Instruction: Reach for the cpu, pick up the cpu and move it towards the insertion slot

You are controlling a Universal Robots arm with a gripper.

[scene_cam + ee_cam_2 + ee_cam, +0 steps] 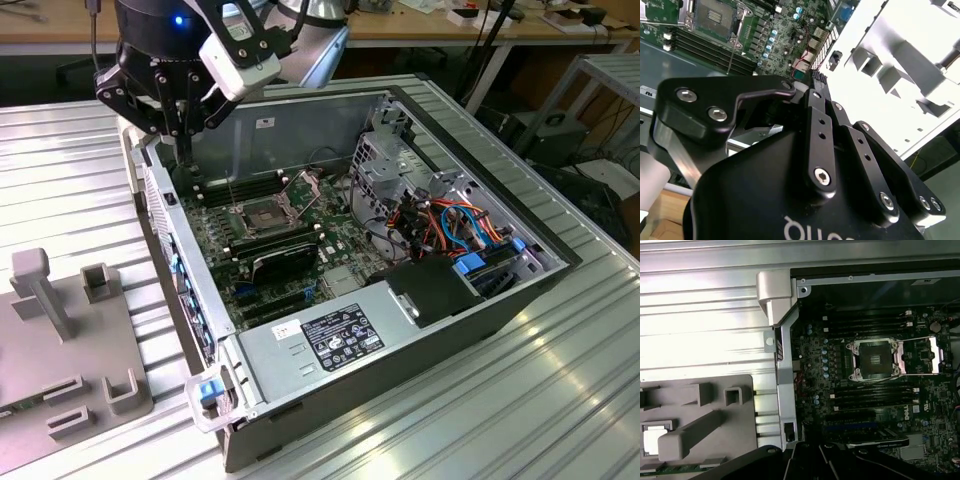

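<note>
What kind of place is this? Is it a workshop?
Most likely a robotics lab or workshop. A robot arm hangs over an opened computer case that sits on a ribbed metal table, and wooden workbenches stand behind.

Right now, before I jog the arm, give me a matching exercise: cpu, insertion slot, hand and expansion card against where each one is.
Things: 1 cpu; 2 insertion slot; 3 hand; 4 expansion card.
Places: A flat between the memory slots; B in a pocket of the grey fixture; C nearest the silver box; D above the case corner.
Pairs: 1-B, 2-A, 3-D, 4-C.
</note>
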